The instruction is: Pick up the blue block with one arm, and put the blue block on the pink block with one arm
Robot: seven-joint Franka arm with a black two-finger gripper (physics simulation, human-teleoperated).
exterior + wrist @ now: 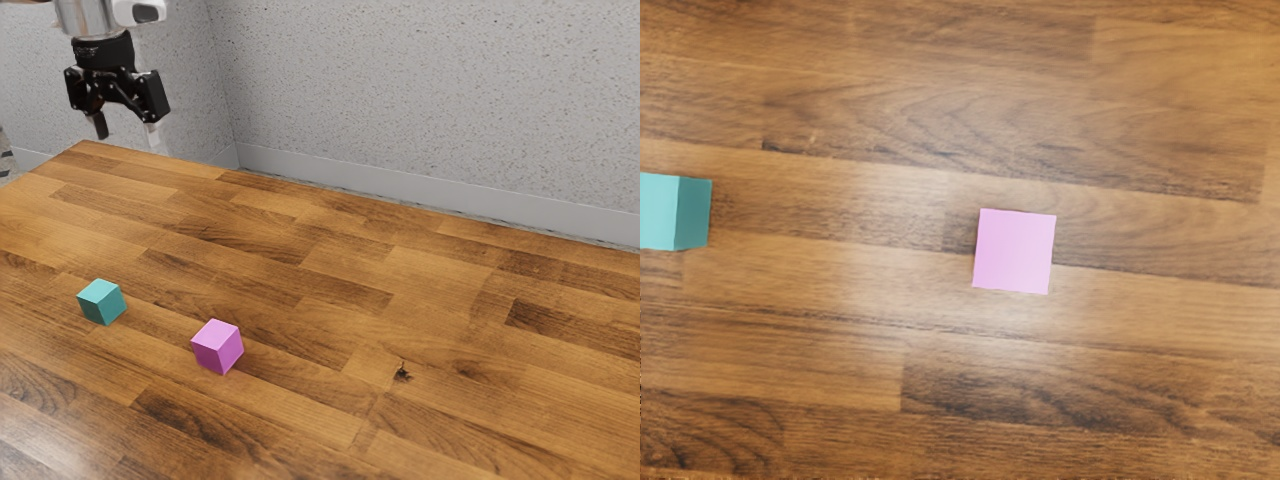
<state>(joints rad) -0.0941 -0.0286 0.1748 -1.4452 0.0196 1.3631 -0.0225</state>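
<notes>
Hand (124,130) high above the bench (450,300), spread wide and empty — blue block (101,301) rests on the wood near the pink block (217,346), not touching — best to centre over it and square up to its faces before descending.

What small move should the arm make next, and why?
Probably move down toward the blue block and centre over it: the gripper hangs high, open and empty, and the blue block lies untouched, apart from the pink block.

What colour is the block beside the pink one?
The block is teal, seen best in the exterior view.
</notes>
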